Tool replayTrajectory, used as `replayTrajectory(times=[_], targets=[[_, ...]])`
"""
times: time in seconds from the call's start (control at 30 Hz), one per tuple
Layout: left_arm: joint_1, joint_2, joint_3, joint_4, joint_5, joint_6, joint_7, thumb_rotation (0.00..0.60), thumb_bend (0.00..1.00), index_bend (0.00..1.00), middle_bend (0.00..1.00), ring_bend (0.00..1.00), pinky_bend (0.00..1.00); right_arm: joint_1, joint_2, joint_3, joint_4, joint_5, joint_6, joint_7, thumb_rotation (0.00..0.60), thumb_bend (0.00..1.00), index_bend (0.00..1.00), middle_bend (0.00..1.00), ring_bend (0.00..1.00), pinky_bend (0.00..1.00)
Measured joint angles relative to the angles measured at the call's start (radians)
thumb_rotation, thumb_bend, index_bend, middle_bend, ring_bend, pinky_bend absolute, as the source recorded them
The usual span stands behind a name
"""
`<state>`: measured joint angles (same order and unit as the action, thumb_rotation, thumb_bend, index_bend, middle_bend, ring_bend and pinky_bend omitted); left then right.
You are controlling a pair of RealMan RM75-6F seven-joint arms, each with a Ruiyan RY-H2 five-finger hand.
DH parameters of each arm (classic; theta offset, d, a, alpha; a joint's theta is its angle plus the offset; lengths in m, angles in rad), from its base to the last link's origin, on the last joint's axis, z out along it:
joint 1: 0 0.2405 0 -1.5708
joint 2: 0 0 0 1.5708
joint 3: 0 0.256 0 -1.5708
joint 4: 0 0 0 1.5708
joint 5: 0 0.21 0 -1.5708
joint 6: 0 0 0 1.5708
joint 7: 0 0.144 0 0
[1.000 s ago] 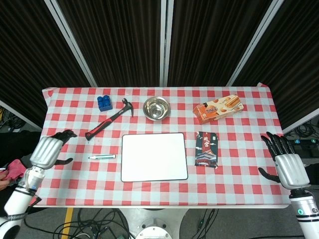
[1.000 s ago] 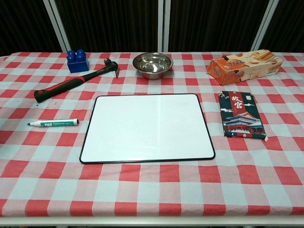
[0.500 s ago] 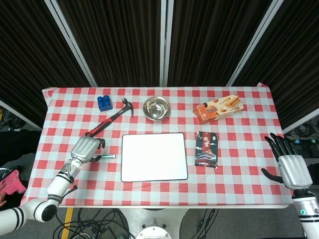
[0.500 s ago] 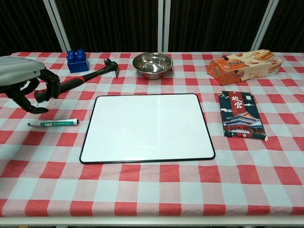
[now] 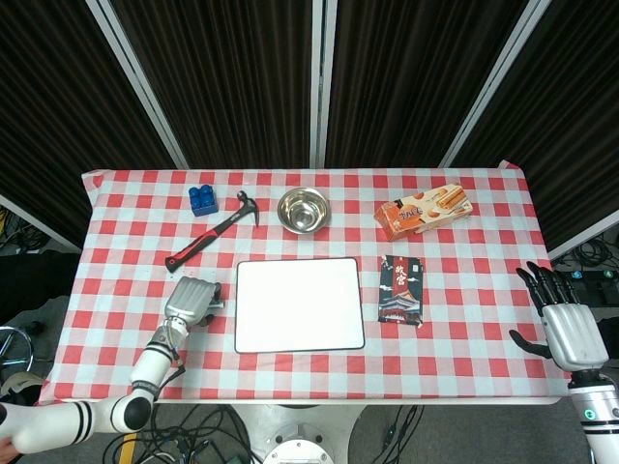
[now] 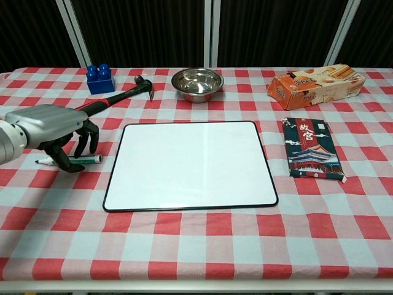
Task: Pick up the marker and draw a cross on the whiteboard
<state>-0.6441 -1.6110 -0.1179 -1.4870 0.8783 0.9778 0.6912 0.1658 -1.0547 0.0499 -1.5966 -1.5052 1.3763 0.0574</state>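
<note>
Red-and-white cloth: we are seeing the checked table (image 6: pixel 202 246) carrying the same things in the same spots as half a second ago.
Left hand: we are watching the left hand (image 6: pixel 52 126) arriving over the marker (image 6: pixel 69 160); half a second ago it was hanging further back and to the left, above the hammer's grip. In the head view it (image 5: pixel 192 300) is now covering most of the marker.
Left hand's fingers: they are curling down around the marker, dark fingertips (image 6: pixel 85 146) straddling the barrel, not yet clamped on it as far as we can tell.
Marker: it is still lying flat on the cloth just left of the whiteboard (image 6: pixel 190 165), where it lay before, its ends poking out on either side of the hand.
Whiteboard: we are finding it blank and unmoved.
Right hand: the right hand (image 5: pixel 567 327) is hovering at the table's right edge with fingers spread and nothing in them, almost where it was.
Others: the hammer (image 6: pixel 98 104), blue block (image 6: pixel 99 78), steel bowl (image 6: pixel 197 83), biscuit box (image 6: pixel 315 85) and dark packet (image 6: pixel 312 148) are staying put.
</note>
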Motion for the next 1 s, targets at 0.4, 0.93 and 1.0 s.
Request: replayTrajectory(times=[0.4, 0.93, 1.0], targets=[[-0.021, -0.018, 0.018, 0.025, -0.044, 0.023, 0.023, 0.600, 0.26, 0.46, 0.50, 0.78, 1.00, -0.001, 0.000, 0.000, 0.000, 0.009, -0.010, -0.001, 0.600, 0.11, 0.00, 0.00, 0.00, 0.00], [-0.036, -0.030, 0.023, 0.031, -0.048, 0.053, 0.036, 0.600, 0.26, 0.46, 0.50, 0.78, 1.00, 0.001, 0.001, 0.000, 0.000, 0.016, -0.020, -0.002, 0.600, 0.11, 0.00, 0.00, 0.00, 0.00], [-0.041, -0.040, 0.022, 0.041, -0.061, 0.055, 0.047, 0.600, 0.26, 0.46, 0.50, 0.78, 1.00, 0.000, 0.001, 0.000, 0.000, 0.017, -0.020, -0.002, 0.600, 0.11, 0.00, 0.00, 0.00, 0.00]])
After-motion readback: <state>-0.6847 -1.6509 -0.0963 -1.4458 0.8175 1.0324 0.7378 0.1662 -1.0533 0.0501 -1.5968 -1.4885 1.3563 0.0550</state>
